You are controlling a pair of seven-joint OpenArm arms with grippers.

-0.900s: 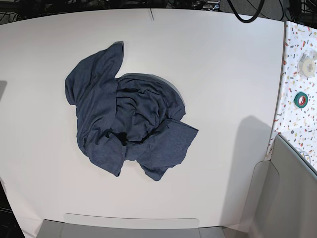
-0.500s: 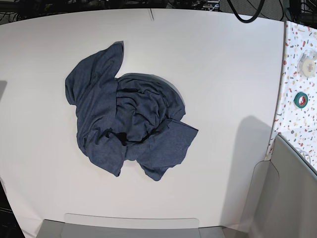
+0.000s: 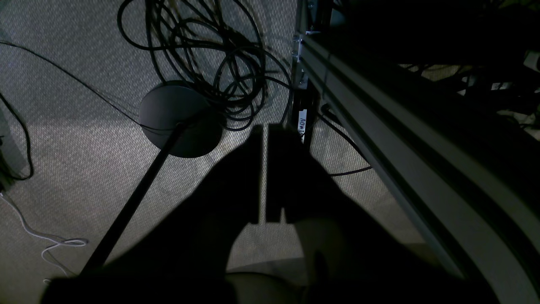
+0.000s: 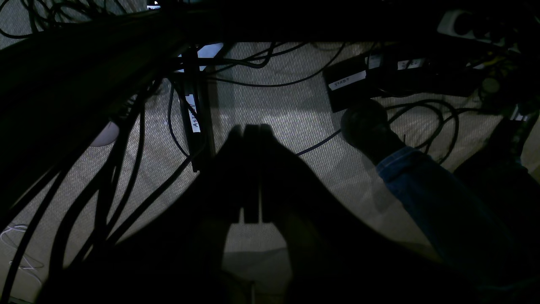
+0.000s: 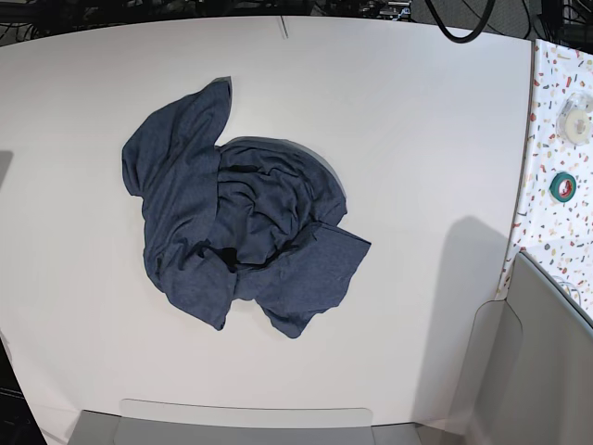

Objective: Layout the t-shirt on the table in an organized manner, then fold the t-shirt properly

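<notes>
The dark navy t-shirt (image 5: 236,218) lies crumpled in a heap on the white table (image 5: 417,130), left of centre, with no lettering showing. Neither arm shows in the base view. In the left wrist view my left gripper (image 3: 264,139) hangs beside the table frame above the carpet, its dark fingers (image 3: 253,177) nearly together with a thin slit of light between them. In the right wrist view my right gripper (image 4: 252,139) hangs over the carpet with its fingers (image 4: 236,177) pressed together. Both hold nothing.
A speckled strip (image 5: 556,167) at the right edge carries a green tape roll (image 5: 562,186) and a white roll (image 5: 575,124). Grey arm housings sit at the bottom right (image 5: 537,371) and bottom edge (image 5: 246,417). Cables (image 3: 202,50) and a person's jeans leg (image 4: 438,202) are below the table.
</notes>
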